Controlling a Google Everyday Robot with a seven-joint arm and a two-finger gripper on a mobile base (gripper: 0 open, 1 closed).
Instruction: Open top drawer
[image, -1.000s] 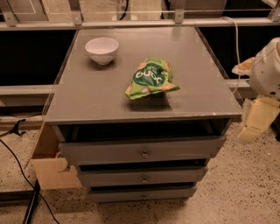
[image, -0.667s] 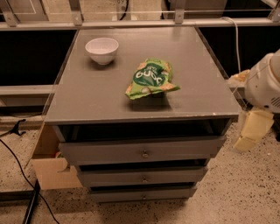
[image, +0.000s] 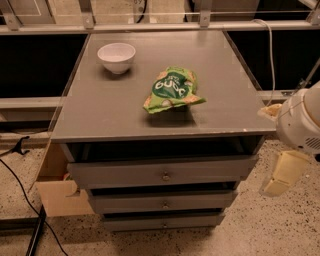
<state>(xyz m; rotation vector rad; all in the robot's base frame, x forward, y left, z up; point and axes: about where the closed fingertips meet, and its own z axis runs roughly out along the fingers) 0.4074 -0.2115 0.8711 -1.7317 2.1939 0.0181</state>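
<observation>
Matt grey wood top drawer (image: 125, 174), metal knob (image: 165, 176); glossy plastic bag (image: 172, 90) and smooth white bowl (image: 116, 56) on matt surface (image: 110, 112); cream plastic end effector (image: 282, 175) at right.

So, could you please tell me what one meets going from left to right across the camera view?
Cardboard box → bowl → snack bag → gripper, low at the right edge, just right of the top drawer.
</observation>
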